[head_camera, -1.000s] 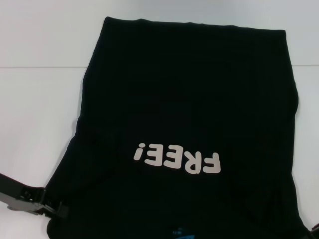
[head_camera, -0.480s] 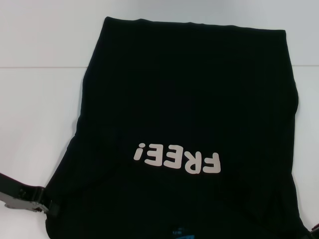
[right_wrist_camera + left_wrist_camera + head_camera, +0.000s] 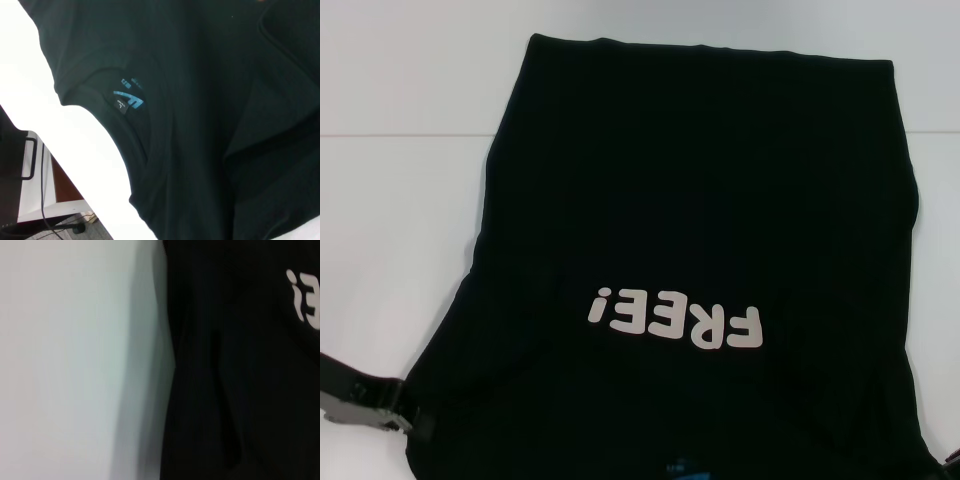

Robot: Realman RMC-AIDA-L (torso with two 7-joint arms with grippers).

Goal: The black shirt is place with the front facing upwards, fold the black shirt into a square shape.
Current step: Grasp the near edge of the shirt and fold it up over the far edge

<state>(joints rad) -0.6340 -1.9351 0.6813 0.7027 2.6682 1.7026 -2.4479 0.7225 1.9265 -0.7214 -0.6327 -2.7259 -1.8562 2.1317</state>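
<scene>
left gripper (image 3: 415, 422): black body | silver metal bracket | dark screws

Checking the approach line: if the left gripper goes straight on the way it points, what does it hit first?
Likely the shirt: the left gripper points inward at its near left edge, already at or under the cloth. Depth unclear.

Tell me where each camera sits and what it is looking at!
Head view: up on the robot's head, looking down at the black shirt on the white table; the left gripper shows near the shirt's edge.
Left wrist view: on the left arm, facing the shirt's edge and table; no fingers show.
Right wrist view: on the right arm, facing the collar and blue label.
Head and left wrist share the white letters.
</scene>
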